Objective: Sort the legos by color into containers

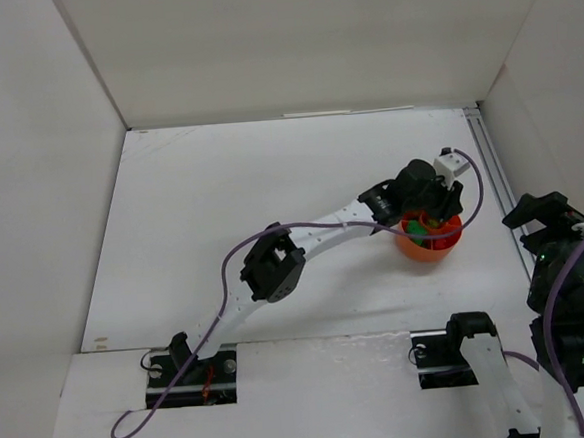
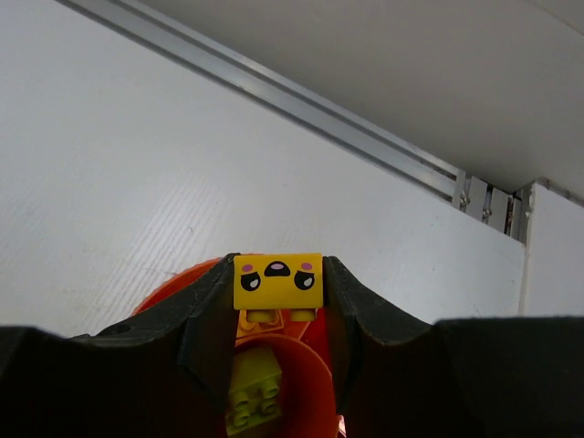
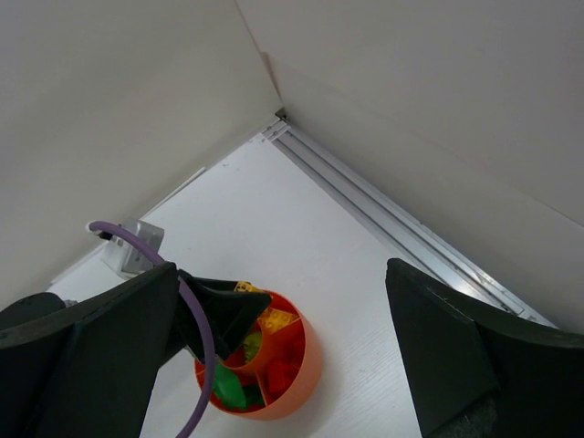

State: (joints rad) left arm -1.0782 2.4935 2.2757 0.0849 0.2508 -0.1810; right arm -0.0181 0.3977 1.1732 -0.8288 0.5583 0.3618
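Note:
My left gripper [image 2: 278, 287] is shut on a yellow lego with a printed face [image 2: 278, 281] and holds it just above the orange-red bowl [image 1: 431, 243]. Under it in the left wrist view lie a yellow brick [image 2: 257, 321] and a lime brick [image 2: 253, 394] in the bowl's compartments. In the right wrist view the bowl [image 3: 297, 379] holds yellow [image 3: 278, 319], lime [image 3: 250, 345], green [image 3: 228, 392] and red [image 3: 281, 374] legos in separate compartments. The left gripper's finger [image 3: 219, 306] hangs over its rim. My right gripper [image 3: 283, 365] is open and empty, raised to the right of the bowl.
White walls enclose the table on the left, back and right. A metal rail [image 1: 488, 160] runs along the right edge, close to the bowl. The left arm [image 1: 275, 265] stretches diagonally across the table. A purple cable [image 3: 196, 328] hangs by the bowl.

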